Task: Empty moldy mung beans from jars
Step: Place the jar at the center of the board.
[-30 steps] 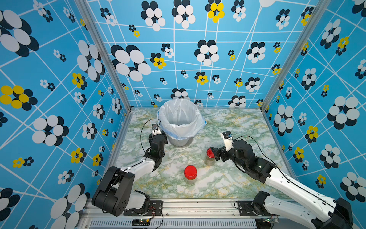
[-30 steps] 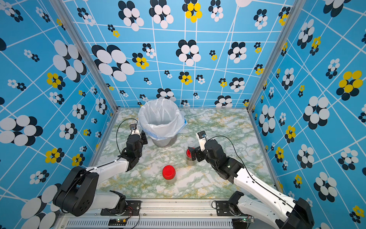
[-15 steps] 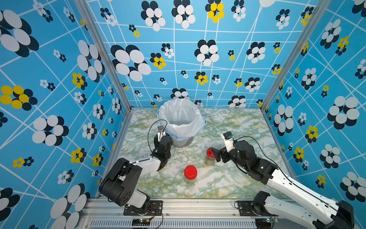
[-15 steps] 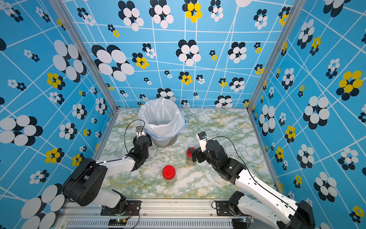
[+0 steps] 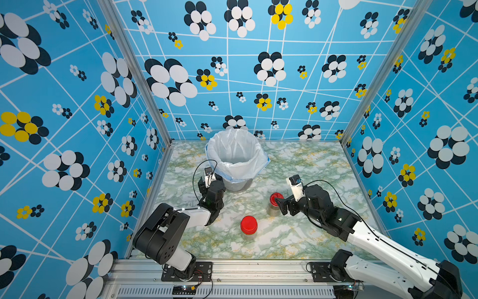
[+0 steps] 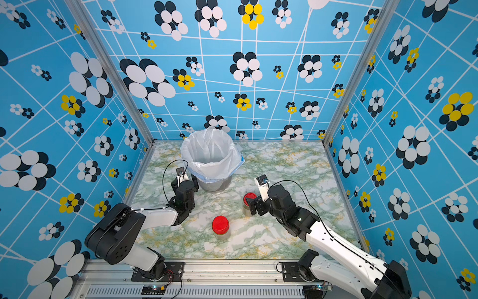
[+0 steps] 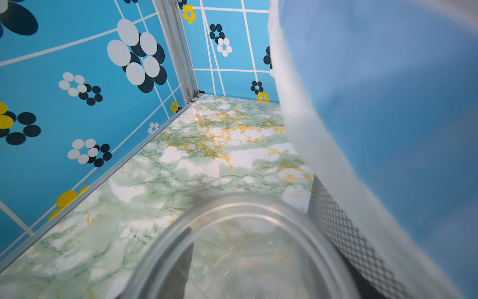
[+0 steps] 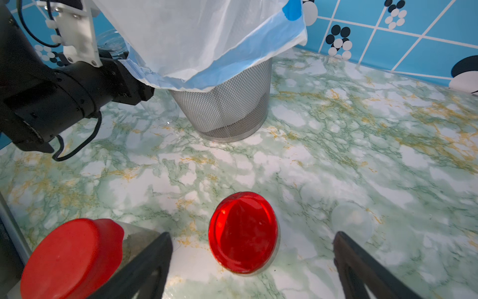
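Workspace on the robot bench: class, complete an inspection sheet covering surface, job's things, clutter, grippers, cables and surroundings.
Surface: green-and-gold marbled tabletop, no spill seen.
Job's things: red-lidded jar mid-table; another red-lidded jar before the right gripper; lidless clear jar, seemingly empty, beside the bag-lined mesh bin.
Clutter: see-through disc on the table, perhaps a lid.
Grippers: right gripper open, gripping nothing; left gripper at the clear jar, jaws unclear.
Cables: black cable loops over the left wrist; another runs along the right arm.
Surroundings: blue flowered walls, aluminium frame.

bin (image 5: pixel 239 184) behind, two jars (image 5: pixel 248 224) before it
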`<state>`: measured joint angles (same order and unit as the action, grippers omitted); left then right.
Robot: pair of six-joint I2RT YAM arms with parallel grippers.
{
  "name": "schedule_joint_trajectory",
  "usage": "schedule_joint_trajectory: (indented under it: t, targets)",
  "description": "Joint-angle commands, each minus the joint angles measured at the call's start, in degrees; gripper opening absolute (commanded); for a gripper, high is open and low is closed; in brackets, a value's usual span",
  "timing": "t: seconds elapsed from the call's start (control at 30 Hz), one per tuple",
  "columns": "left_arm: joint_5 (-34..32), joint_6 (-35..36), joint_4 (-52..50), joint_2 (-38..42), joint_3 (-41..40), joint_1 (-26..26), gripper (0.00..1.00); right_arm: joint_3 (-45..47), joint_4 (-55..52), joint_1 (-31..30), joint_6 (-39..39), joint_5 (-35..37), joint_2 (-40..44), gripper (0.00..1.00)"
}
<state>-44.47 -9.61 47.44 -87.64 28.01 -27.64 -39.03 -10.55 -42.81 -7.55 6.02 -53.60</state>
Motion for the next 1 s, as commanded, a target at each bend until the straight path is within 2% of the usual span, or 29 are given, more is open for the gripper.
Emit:
schedule_joint_trajectory:
  t: [0.0,0.07,0.33,0.57,0.73,0.97]
  targets:
    - [-1.5,3.1,1.5,2.1,-0.1,-1.6,0.77,0.1,0.0,0.3,-0.5,-3.8,-0.4,0.99]
    - [-2.2,2.9,1.3,3.2,-0.4,-2.6,0.81,0.2,-0.5,0.3,-1.4,-3.7,-0.5,0.99]
    - [-4.1,1.4,-3.0,8.6,-1.4,-4.9,0.82,1.3,-3.2,0.3,-2.8,-0.2,-0.7,0.99]
    - [-5.0,-3.2,-11.5,13.9,-1.3,-7.4,0.83,-0.1,-3.6,0.3,-3.1,-1.8,-5.1,0.99]
    - [-7.8,-0.6,-14.8,13.8,-0.5,-9.4,0.83,0.1,-1.5,0.3,-4.0,-1.7,-6.6,0.99]
    - [-11.8,-3.8,-20.6,21.3,-2.7,-13.9,0.83,-1.7,-1.8,0.3,-4.2,-0.3,-10.1,0.94]
